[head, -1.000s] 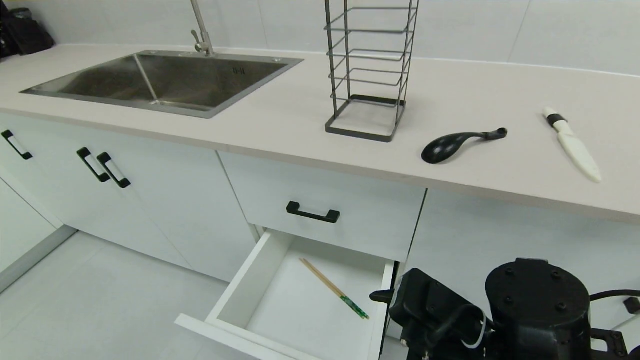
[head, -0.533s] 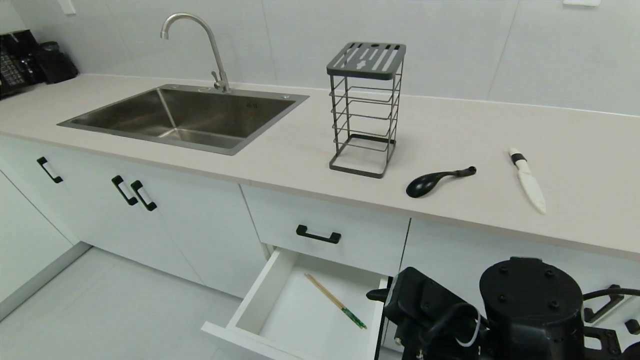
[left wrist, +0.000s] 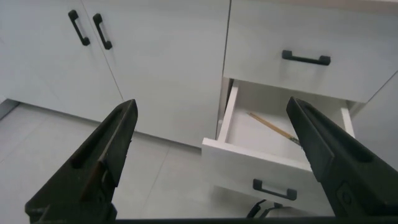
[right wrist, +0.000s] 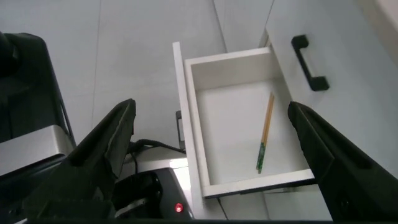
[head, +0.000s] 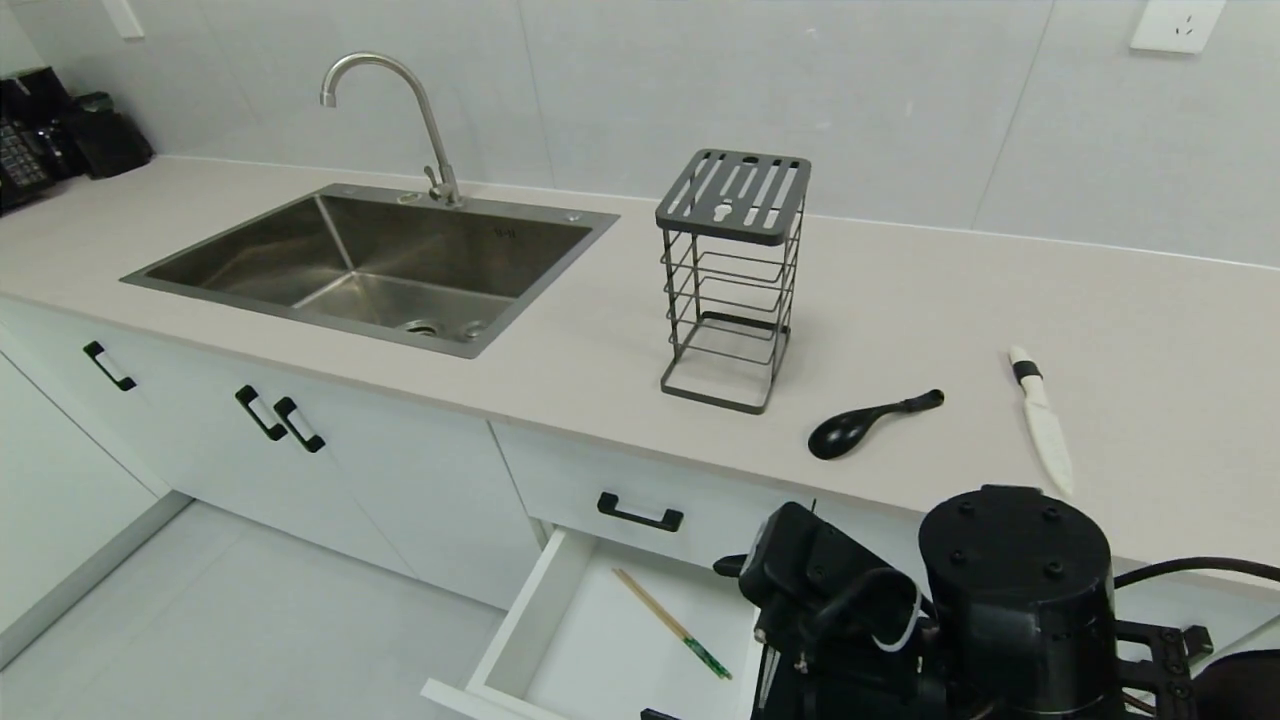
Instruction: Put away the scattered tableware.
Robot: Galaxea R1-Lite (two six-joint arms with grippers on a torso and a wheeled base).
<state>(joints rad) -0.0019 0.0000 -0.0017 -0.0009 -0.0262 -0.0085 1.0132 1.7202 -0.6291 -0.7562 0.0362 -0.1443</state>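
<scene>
We judge the task part done: a pair of chopsticks [head: 670, 625] already lies in the open drawer [head: 520, 640], while the spoon [head: 860, 425] and the knife [head: 1042, 425] lie out on the table [head: 560, 360]. The spoon is near the rack [head: 730, 285], on its right, and the knife is farther right, apart from the spoon.

The left claw [left wrist: 211, 106] is spread wide and holds nothing; it is held above table height in front of the cabinet, facing the drawer. The right claw [right wrist: 211, 107] is also wide and empty, above the drawer and looking down into it.

So we take the step in hand to be going for the next piece. The spoon and knife are on our right, so the right arm seems the natural one. It must move across to the table, come down over the spoon's thin handle and close across it, since the spoon lies flat. The knife probably belongs in the slotted rack.
</scene>
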